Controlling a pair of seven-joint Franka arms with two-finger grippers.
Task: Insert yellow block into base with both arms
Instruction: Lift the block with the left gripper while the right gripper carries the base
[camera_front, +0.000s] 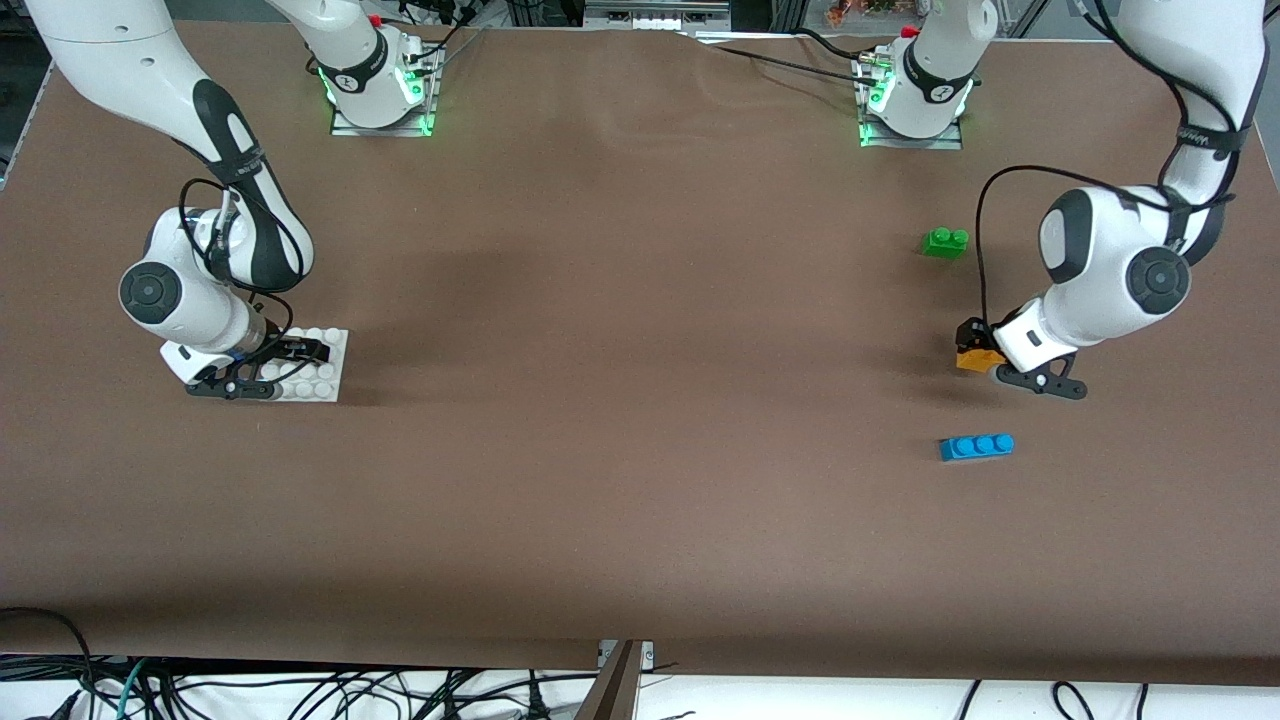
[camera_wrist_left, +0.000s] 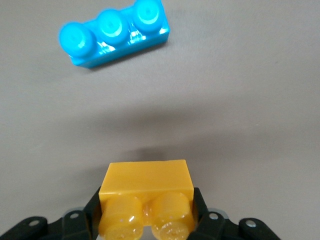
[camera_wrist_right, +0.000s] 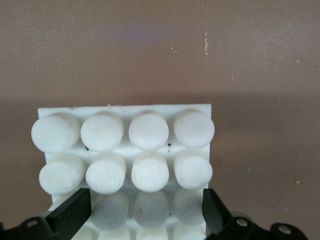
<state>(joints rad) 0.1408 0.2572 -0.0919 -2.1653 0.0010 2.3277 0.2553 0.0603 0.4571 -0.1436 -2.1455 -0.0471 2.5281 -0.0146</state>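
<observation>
The tabletop (camera_front: 620, 330) lies bare across the frame's wide middle, giving an end effector open passage. Obstacles cluster at the frame's right: a green brick (camera_front: 945, 242) upper, a blue brick (camera_front: 976, 446) lower.

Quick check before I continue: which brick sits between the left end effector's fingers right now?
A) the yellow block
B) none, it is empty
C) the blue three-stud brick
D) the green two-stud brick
A: the left wrist view shows the left end effector with a finger on each side of the yellow block, while the blue brick and green brick lie free on the table.
</observation>
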